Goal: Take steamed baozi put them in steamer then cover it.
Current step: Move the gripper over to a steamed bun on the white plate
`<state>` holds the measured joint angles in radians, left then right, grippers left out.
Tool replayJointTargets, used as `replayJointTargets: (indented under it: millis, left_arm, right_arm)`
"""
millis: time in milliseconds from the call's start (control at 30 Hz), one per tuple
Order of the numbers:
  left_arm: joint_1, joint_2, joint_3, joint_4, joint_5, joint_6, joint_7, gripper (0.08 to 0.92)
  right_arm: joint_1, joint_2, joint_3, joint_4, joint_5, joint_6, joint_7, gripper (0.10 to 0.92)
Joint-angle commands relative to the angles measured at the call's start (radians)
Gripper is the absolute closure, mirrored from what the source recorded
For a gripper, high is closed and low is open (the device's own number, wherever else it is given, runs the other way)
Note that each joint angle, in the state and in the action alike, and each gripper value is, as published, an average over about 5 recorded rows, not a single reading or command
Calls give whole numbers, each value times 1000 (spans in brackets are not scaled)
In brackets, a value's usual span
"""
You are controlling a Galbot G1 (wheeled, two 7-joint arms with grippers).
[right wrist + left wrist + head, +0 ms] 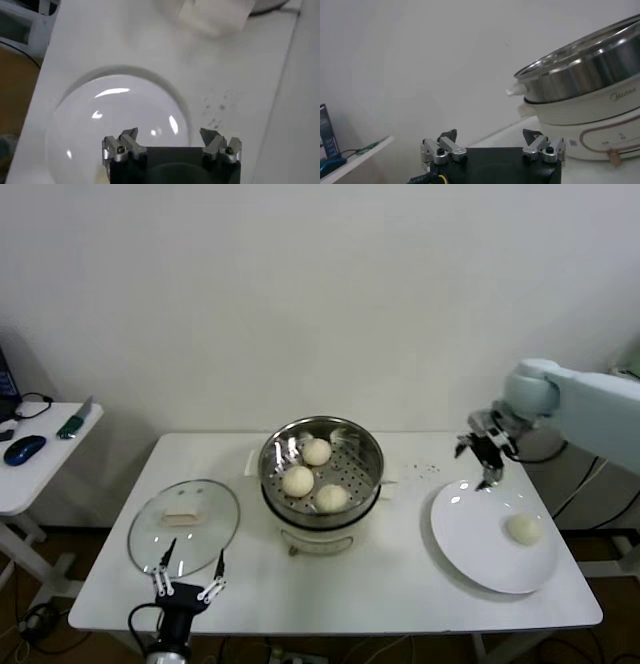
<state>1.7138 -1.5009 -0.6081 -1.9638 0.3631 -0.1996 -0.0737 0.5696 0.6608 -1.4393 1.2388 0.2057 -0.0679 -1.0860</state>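
Head view, steamer (322, 469) upright holding three baozi (298, 480), right end effector (483, 452) open over plate (470, 534)

A white counter (400, 584) carried the steamer (321, 474) on its pot base at the middle. A glass lid (184, 524) lay flat left of the steamer; a white plate (480, 544) lay right of it.

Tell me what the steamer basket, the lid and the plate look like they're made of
The steamer looks like polished stainless steel: mirror-bright wall, perforated bottom, on a matte white base, probably plastic. The lid seems clear glass: the table shows through it, and its rim looks metallic. The plate is glossy white with sharp highlights, likely glazed ceramic, though melamine can't be ruled out.
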Motion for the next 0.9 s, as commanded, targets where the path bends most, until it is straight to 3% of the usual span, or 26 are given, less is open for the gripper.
replayJointTargets:
  millis: [33, 333, 900]
  left_arm:
    - [13, -3, -2, -9, 4, 2, 0, 177]
    - [19, -11, -2, 0, 15, 2, -1, 177]
    - [9, -16, 1, 14, 24, 11, -1, 177]
  right_arm:
    - [-471, -192, 394, -95, -200, -30, -24, 203]
    - [-570, -96, 537, -279, -270, 50, -31, 203]
    - [-561, 29, 571, -440, -354, 115, -45, 203]
